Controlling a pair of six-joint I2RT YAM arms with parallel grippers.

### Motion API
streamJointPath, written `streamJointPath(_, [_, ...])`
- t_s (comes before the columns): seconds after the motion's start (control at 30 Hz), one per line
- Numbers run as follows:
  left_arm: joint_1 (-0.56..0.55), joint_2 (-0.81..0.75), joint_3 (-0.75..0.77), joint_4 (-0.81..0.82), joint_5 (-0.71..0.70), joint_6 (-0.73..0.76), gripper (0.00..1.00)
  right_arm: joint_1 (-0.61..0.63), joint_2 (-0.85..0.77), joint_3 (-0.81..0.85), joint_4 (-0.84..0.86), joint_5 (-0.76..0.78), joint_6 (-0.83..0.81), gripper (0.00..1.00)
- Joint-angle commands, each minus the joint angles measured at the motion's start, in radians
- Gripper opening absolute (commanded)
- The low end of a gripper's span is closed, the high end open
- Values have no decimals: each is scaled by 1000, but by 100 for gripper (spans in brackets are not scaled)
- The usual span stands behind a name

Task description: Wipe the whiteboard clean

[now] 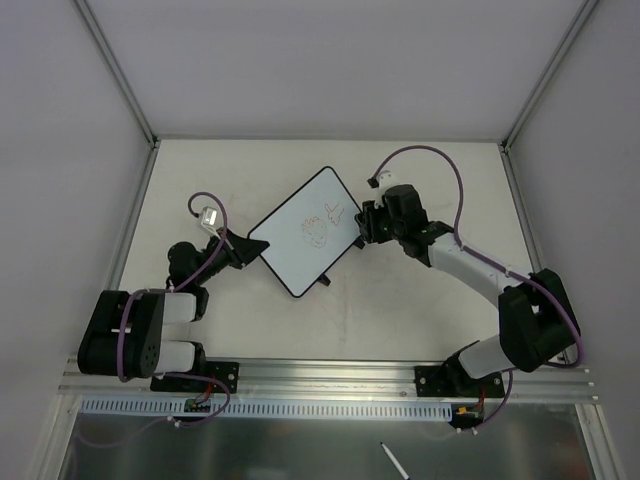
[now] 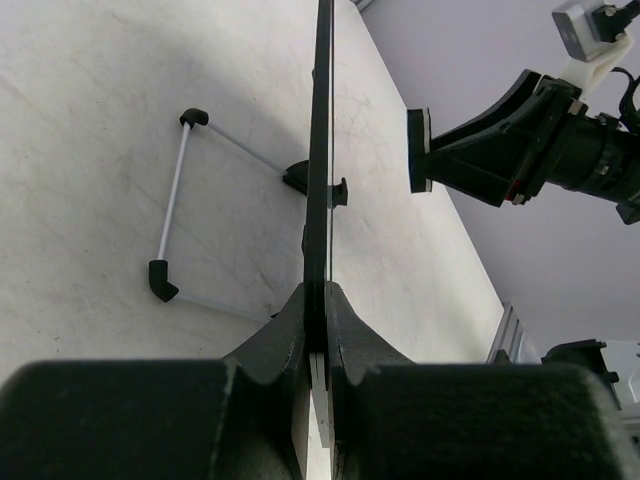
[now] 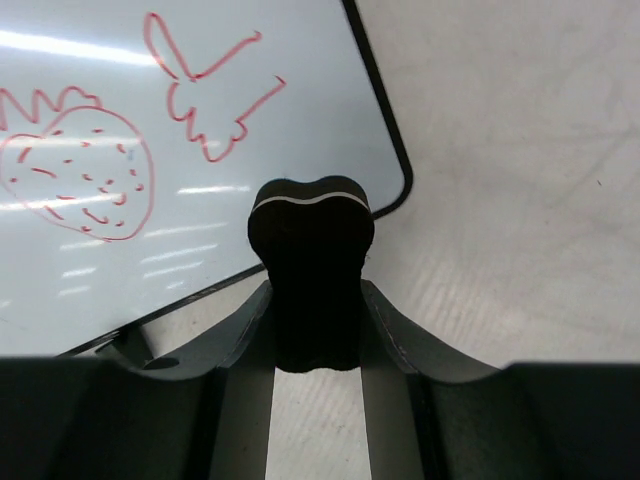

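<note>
The left gripper (image 1: 247,249) was clamped on the left corner of the whiteboard (image 1: 298,245), which sat mid-table (image 1: 400,320) with red scribbles (image 1: 318,225) on it. At its right edge the right gripper (image 1: 364,230) pinched a black eraser (image 3: 312,250), just off the surface.

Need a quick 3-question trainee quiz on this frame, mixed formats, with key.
1. True or false: the left pincer is shut on the whiteboard edge.
2. The right pincer holds: A a marker, B the eraser, C nothing?
3. Fill in: in the left wrist view, eraser and whiteboard are ___ (touching/apart).
Key: 1 true; 2 B; 3 apart.
</note>
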Motion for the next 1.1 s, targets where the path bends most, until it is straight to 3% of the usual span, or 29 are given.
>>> streamJointPath(0.0, [12,-47,19,-77,-50,154,0,45,-30,22,93,-20,-42,0])
streamJointPath(0.5, [12,-168,70,-252,-67,161,0,207,76,138,161,-34,-89,0])
streamJointPath(1.07, [12,-82,39,-153,-67,131,0,354,271,321,211,202,-50,0])
